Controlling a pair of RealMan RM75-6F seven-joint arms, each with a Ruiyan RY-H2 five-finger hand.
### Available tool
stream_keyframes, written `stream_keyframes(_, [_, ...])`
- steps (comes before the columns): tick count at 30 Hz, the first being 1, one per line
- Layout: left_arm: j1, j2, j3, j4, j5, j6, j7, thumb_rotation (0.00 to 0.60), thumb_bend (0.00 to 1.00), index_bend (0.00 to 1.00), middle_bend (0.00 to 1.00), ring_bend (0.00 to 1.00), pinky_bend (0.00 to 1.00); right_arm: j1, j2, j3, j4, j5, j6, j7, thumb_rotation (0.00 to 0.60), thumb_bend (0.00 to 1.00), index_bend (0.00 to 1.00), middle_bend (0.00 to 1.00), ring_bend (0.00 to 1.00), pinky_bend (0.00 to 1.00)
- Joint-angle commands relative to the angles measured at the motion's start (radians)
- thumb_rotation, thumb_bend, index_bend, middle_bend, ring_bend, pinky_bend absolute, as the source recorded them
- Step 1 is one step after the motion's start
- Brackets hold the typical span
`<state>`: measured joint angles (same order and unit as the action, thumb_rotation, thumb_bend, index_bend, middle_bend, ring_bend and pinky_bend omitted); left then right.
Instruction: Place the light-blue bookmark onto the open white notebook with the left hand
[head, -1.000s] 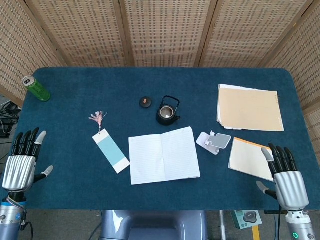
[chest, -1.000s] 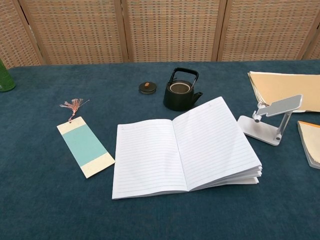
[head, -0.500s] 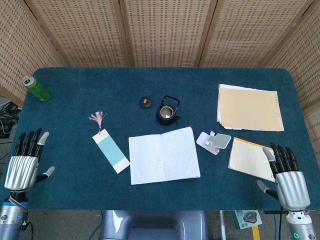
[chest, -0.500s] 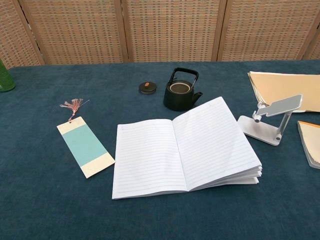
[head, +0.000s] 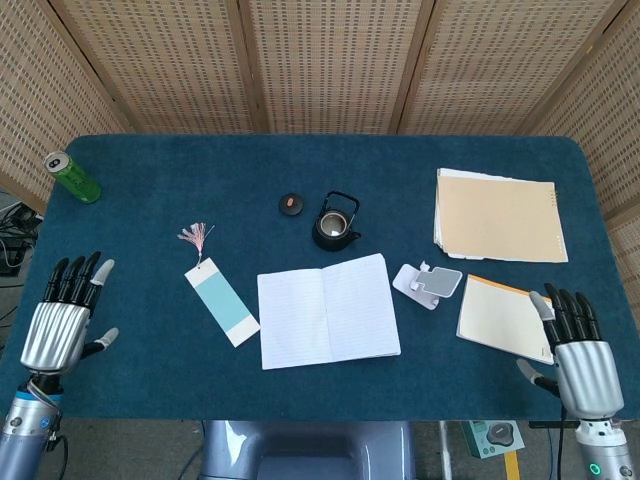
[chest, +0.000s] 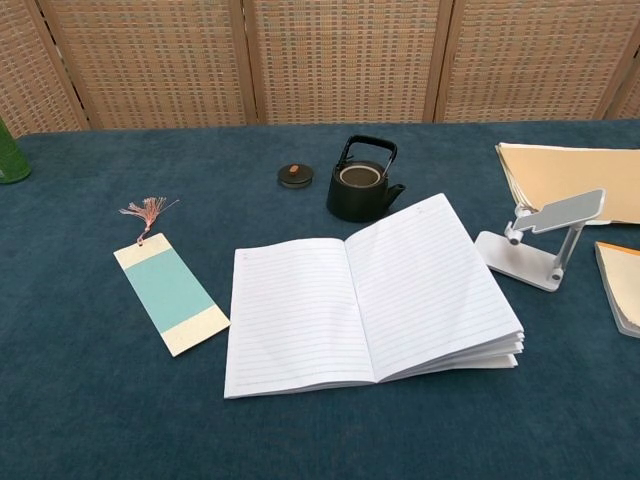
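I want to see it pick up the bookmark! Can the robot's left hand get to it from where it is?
Probably yes. The left hand is open at the table's near left edge, and only bare blue cloth lies between it and the bookmark. The notebook sits on the bookmark's far side, out of the way.

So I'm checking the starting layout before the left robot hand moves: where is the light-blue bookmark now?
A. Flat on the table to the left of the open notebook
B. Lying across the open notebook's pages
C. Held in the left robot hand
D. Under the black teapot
A: the light-blue bookmark lies flat on the blue table beside the open notebook, one corner touching it, while the left robot hand holds nothing.
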<state>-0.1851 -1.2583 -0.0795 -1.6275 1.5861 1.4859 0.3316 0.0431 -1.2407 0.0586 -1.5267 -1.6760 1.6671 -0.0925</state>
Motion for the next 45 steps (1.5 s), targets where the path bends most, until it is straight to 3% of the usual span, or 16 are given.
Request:
stream_keyframes(1, [-0.056, 0.014, -0.007, 0.065, 0.048, -0.049, -0.046, 0.6, 0.12, 0.0, 0.0, 0.0, 0.0, 0.001, 0.0, 0.006, 0.006, 0.013, -0.005, 0.009, 0.6, 0.12, 0.01, 0.0, 0.0, 0.0])
stream_keyframes(13, [-0.245, 0.023, 0.039, 0.303, 0.223, -0.179, -0.282, 0.6, 0.12, 0.04, 0.0, 0.0, 0.0, 0.012, -0.012, 0.032, 0.048, 0.085, -0.048, 0.027, 0.6, 0.12, 0.02, 0.0, 0.0, 0.0])
stream_keyframes(21, [-0.32, -0.009, 0.073, 0.378, 0.223, -0.286, -0.341, 0.6, 0.12, 0.12, 0.0, 0.0, 0.0, 0.021, -0.028, 0.049, 0.085, 0.13, -0.075, 0.03, 0.6, 0.12, 0.02, 0.0, 0.0, 0.0])
stream_keyframes(26, [-0.362, -0.03, 0.082, 0.405, 0.214, -0.341, -0.366, 0.6, 0.12, 0.21, 0.0, 0.0, 0.0, 0.027, -0.035, 0.06, 0.103, 0.15, -0.085, 0.035, 0.6, 0.12, 0.02, 0.0, 0.0, 0.0])
stream_keyframes(36, [-0.461, -0.107, 0.097, 0.5, 0.191, -0.468, -0.397, 0.6, 0.13, 0.22, 0.0, 0.0, 0.0, 0.036, -0.052, 0.072, 0.141, 0.187, -0.109, 0.038, 0.6, 0.12, 0.02, 0.0, 0.0, 0.0])
stream_keyframes(45, [-0.536, -0.141, 0.115, 0.516, 0.193, -0.546, -0.379, 0.6, 0.13, 0.21, 0.0, 0.0, 0.0, 0.037, -0.062, 0.081, 0.166, 0.19, -0.094, 0.048, 0.6, 0.12, 0.03, 0.0, 0.0, 0.0])
